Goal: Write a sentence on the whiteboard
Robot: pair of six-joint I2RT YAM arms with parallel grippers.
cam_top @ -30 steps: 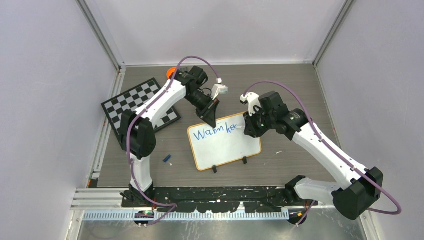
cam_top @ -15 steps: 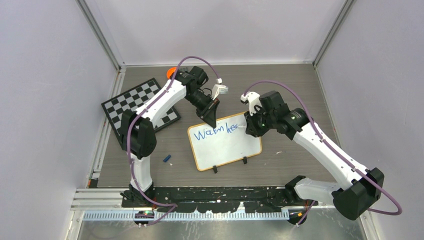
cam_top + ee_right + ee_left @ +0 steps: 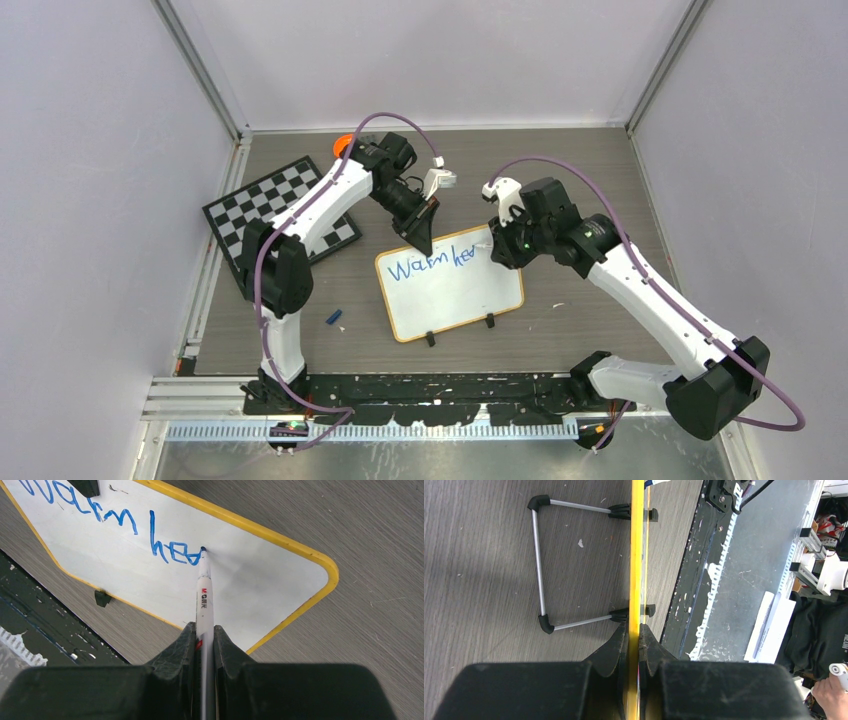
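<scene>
The whiteboard stands tilted on the table, white with a yellow rim. Blue script, the sentence, reads roughly "Warm hea" along its top. My left gripper is shut on the board's far rim; in the left wrist view its jaws pinch the yellow edge. My right gripper is shut on a white marker. The marker's blue tip touches the whiteboard at the end of the sentence. The right gripper hangs over the board's right end.
A black-and-white checkered board lies at the left under the left arm. A small blue cap lies left of the whiteboard. An orange object sits at the back. The board's wire stand juts behind it.
The right gripper has shifted slightly up and right with the marker, and the second word has grown by another stroke. The left arm has not moved.
</scene>
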